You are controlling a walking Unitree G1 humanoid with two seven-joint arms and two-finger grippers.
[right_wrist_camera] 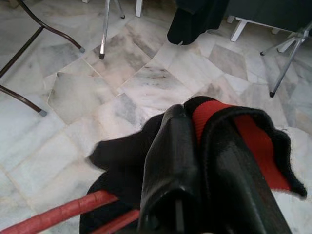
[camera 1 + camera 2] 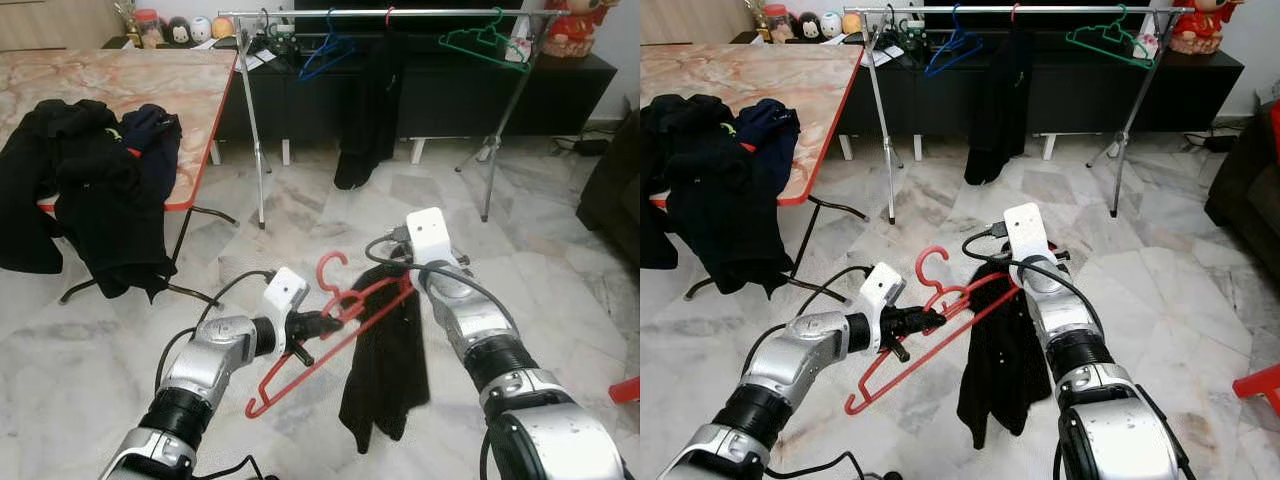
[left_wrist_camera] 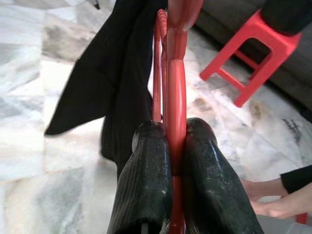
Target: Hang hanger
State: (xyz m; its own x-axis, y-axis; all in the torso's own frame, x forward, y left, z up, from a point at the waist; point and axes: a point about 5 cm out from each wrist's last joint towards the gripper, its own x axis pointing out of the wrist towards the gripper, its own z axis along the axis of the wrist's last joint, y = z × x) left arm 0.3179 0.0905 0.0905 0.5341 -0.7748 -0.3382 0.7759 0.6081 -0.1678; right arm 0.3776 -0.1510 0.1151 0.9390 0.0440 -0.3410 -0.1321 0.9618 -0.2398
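Left gripper [image 2: 318, 323], fingers pinched shut on the red hanger [image 2: 330, 335] near its hook. At 2 o'clock of it, right gripper [image 2: 408, 272] clamps the black garment [image 2: 385, 365] draped over the hanger's arm.

Table [image 2: 120, 80] left, clothes rail [image 2: 380, 14] behind hanger [image 2: 330, 330].

The left gripper [image 3: 176, 146] is squeezing a red hanger [image 3: 175, 83] between its two black fingers [image 3: 146, 175]. A black cloth [image 3: 107, 83] is hanging down beside the hanger. A red stool [image 3: 253, 53] is standing on the marble floor [image 3: 29, 122]. A person's hand [image 3: 268, 200] is showing near the corner.
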